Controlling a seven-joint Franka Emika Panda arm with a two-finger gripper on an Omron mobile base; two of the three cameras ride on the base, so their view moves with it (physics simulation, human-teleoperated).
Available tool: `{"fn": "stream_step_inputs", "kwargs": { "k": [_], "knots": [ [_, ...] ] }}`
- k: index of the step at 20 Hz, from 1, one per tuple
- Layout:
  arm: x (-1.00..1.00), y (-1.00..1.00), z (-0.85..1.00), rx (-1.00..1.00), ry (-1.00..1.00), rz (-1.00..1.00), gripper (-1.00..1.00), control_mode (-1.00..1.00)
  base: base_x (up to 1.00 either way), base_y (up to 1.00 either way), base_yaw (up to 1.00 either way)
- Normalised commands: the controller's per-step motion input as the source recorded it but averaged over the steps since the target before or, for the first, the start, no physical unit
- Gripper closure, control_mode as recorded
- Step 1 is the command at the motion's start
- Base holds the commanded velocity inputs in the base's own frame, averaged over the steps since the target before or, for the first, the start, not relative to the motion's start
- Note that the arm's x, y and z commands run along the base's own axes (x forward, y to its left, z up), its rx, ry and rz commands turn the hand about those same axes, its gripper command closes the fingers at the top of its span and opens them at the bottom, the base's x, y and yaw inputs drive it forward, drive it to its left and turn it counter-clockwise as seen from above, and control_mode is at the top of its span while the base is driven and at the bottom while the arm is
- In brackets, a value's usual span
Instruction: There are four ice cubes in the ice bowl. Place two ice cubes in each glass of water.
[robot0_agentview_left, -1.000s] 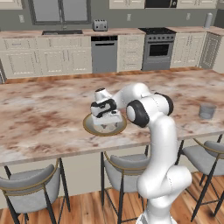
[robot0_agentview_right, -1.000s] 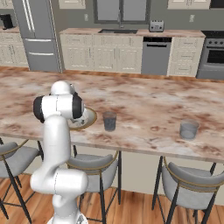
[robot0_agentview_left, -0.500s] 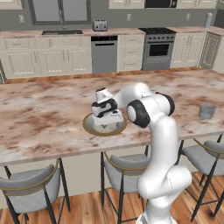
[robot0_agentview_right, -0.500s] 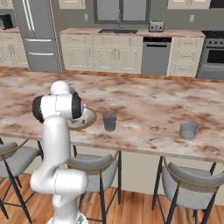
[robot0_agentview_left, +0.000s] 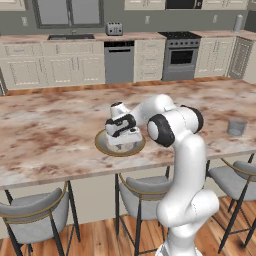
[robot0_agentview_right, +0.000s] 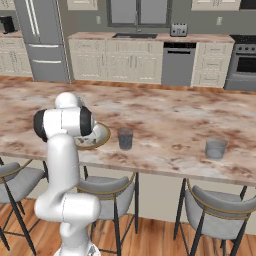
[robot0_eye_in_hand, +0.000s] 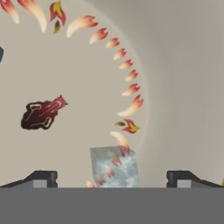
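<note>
The two-finger gripper (robot0_eye_in_hand: 112, 177) stands wide open and holds nothing, low over the wide shallow round bowl with a golden-tan rim (robot0_agentview_left: 101, 147) near the centre of the left base frame on the marbled brown desk (robot0_agentview_left: 45, 135). At the bottom centre of the hand frame, one pale translucent ice cube (robot0_eye_in_hand: 114, 166) lies on the bowl's beige, flame-patterned floor, between the two dark fingertips (robot0_eye_in_hand: 43, 178) and touching neither. In the right base frame, two small grey translucent tumblers stand on the desk right of the bowl, one just beside it (robot0_agentview_right: 125, 138), the other well apart (robot0_agentview_right: 216, 148).
</note>
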Motion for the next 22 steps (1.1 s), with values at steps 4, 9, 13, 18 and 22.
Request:
{"fn": "stream_step_inputs", "kwargs": {
  "k": [4,9,13,18,22],
  "knots": [
    [0.00,-0.01,-0.01,0.00,-0.01,0.01,-1.00,-1.00,0.00,0.00,0.00],
    [0.00,0.00,-0.16,0.00,0.00,0.00,-1.00,-1.00,0.00,0.00,0.00],
    [-0.03,0.00,-0.28,0.00,0.00,0.00,1.00,-1.00,0.00,0.00,0.00],
    [0.00,0.00,-0.36,0.00,0.00,0.00,1.00,-1.00,0.00,0.00,0.00],
    [0.00,0.00,-0.49,0.00,0.00,0.00,1.00,-1.00,0.00,0.00,0.00]
  ]
}}
